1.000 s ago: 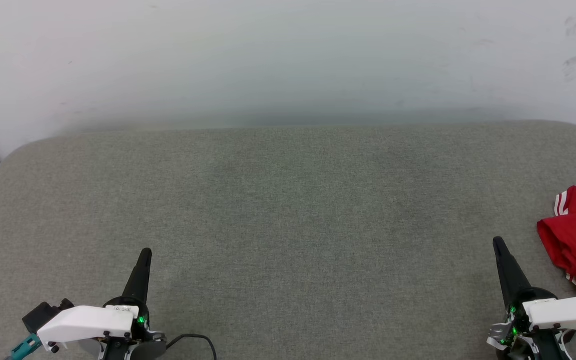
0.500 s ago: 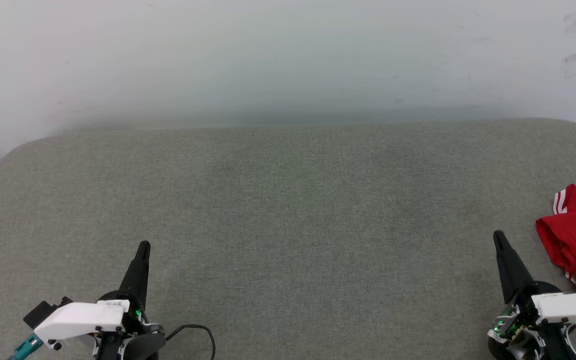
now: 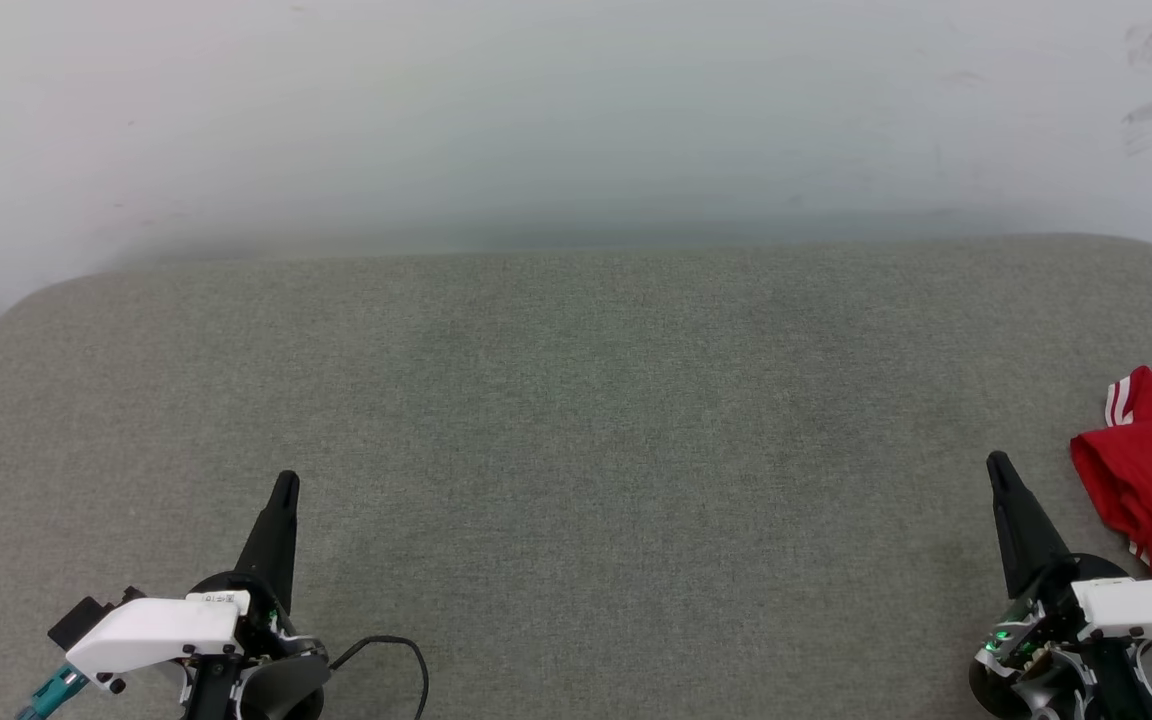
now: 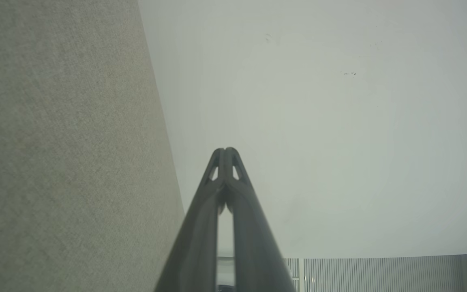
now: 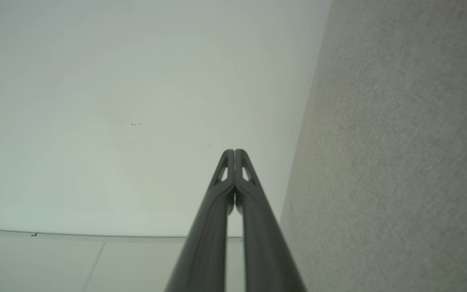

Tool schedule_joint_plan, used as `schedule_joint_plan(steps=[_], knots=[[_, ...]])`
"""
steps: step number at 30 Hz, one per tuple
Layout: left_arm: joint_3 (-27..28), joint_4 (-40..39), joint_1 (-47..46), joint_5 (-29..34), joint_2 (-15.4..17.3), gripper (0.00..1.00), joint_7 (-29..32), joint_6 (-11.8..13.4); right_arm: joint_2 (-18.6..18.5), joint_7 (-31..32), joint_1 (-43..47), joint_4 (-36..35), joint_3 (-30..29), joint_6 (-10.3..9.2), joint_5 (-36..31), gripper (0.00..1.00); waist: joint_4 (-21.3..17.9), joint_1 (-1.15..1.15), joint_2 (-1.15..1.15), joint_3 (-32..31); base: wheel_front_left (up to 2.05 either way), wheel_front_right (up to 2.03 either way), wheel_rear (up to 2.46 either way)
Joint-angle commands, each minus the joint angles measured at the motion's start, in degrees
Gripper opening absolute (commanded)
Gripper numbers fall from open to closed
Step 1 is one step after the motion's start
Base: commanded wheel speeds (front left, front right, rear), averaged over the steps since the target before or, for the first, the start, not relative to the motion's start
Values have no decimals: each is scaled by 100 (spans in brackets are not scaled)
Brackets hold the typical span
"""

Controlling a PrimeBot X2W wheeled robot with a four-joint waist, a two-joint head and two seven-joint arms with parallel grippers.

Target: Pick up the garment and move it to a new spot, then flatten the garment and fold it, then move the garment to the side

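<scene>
L pincer (image 3: 284, 492), two long dark fingers, is closed on nothing; in the left wrist view its tips meet w/ no gap. R pincer (image 3: 999, 470) is the same, fingers pressed together & empty.

The red cloth garment w/ red-white striped trim (image 3: 1151, 480) lies bunched at approx 3-4 o'clock in head view, cut off by the frame edge. It sits on the grey-green fabric-covered pad (image 3: 576, 420), near R pincer, at approx 1-2 o'clock from it, apart from the fingers.

Step, as a judgement: a heap off to the side w/ both pincers empty fits a pickup to come, or a garment already set aside. The visible part looks rumpled, not squared, but most of it is out of frame, so can't settle it. Any reach to it would suit the R arm, being nearer, & would need the fingers parted first.

Pose: arms low at 7 & 5 o'clock, fingers aimed approx 12 o'clock toward the pale wall (image 3: 576, 120). Wrists are rolled sideways, so the pad runs up one side of each wrist view.
</scene>
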Motion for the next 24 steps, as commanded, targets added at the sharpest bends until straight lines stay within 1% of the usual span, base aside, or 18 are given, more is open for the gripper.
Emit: schedule_joint_plan(steps=[1, 24], knots=[[23, 5, -40, -1, -1, 0, 16, -26, 9, 6, -66, 3, -18, -2, 8, 0, 0, 0, 0, 0, 0, 0, 0], [21, 4, -39, 0, -1, 0, 14, -25, 37, 34, -69, 6, -51, -2, -34, 0, 0, 0, 0, 0, 0, 0, 0]])
